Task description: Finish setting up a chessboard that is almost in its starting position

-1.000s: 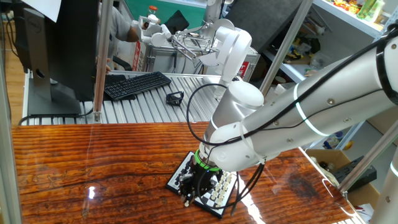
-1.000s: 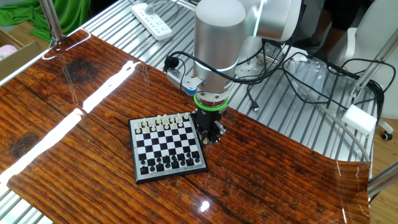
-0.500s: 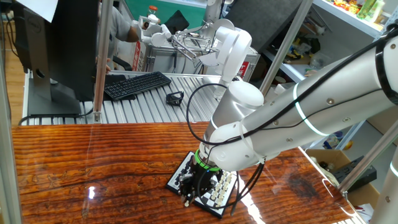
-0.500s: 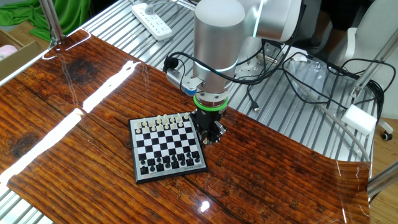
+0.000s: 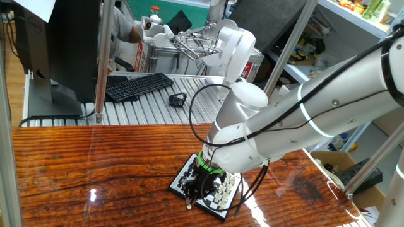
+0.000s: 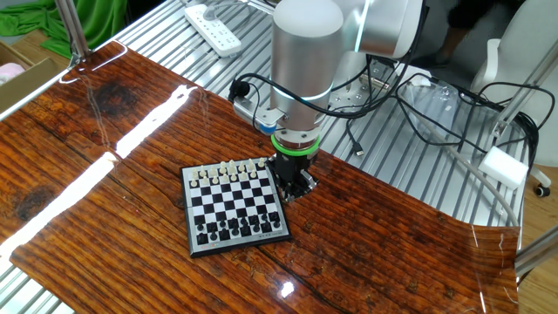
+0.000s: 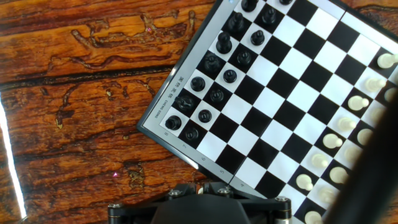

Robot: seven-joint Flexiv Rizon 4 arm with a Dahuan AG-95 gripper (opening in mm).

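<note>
The chessboard (image 6: 234,208) lies on the wooden table, small, black-rimmed, with cream pieces (image 6: 228,171) on its far rows and black pieces (image 6: 235,228) on its near rows. My gripper (image 6: 293,193) points down right beside the board's right rim, level with the cream rows. In one fixed view the arm hides much of the chessboard (image 5: 175,186), and a small cream piece (image 5: 188,205) shows at the tips of my gripper (image 5: 190,200). The hand view looks down on the chessboard (image 7: 267,112); my gripper (image 7: 199,186) at the bottom edge has its jaws drawn together on a small pale thing.
The wooden table (image 6: 105,174) stretches left and forward of the board. Behind it a ribbed metal surface holds a keyboard (image 5: 139,86), a monitor (image 5: 69,44), a power strip (image 6: 214,28) and loose cables (image 6: 384,96). A metal post (image 5: 104,57) stands at the back edge.
The jaws have drawn closer together at the board's edge. The arm and the board have not moved.
</note>
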